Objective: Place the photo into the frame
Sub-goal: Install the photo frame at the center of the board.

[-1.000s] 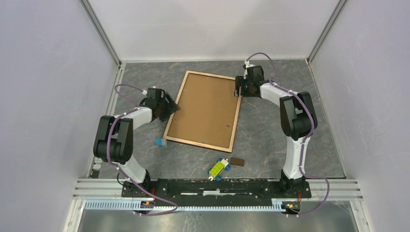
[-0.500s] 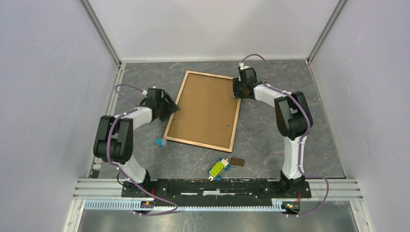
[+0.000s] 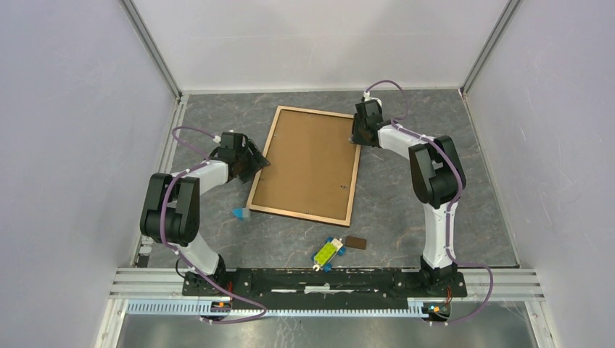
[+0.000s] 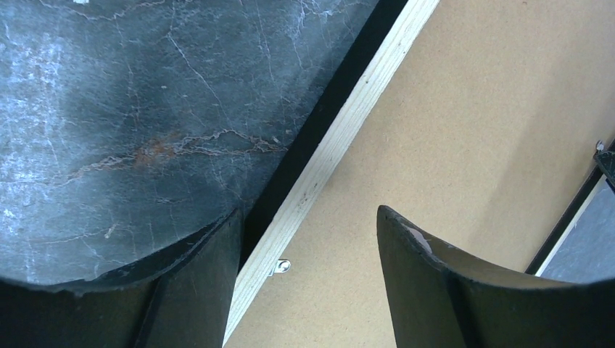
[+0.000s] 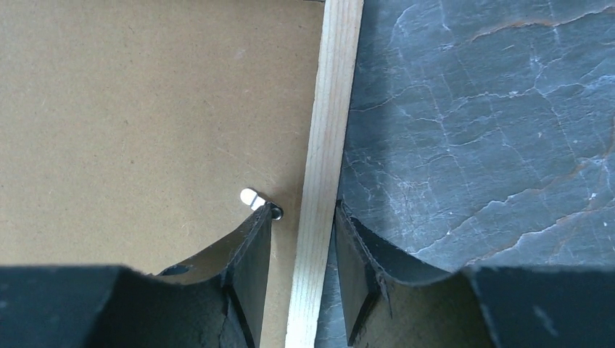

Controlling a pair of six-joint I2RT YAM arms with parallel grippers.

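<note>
The desk (image 3: pixel 413 196) has a dark grey, marble-veined top with pale cracks. The frame (image 3: pixel 299 212) lies flat on it, back side up and turned slightly askew. Its tan rails enclose a brown backing board (image 3: pixel 308 163). Just off the frame's near left corner sits a small blue piece (image 3: pixel 240 213). Toward the desk's near edge lie a green-and-blue object (image 3: pixel 327 253) and, just beside it, a small dark brown rectangle (image 3: pixel 355 242), both apart from the frame.

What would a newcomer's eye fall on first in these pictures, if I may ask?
The frame lies back side up mid-table, its brown backing board showing. The left gripper and right gripper sit at opposite side rails, open jaws astride the wood. A green-and-blue object lies near the arm bases.
</note>
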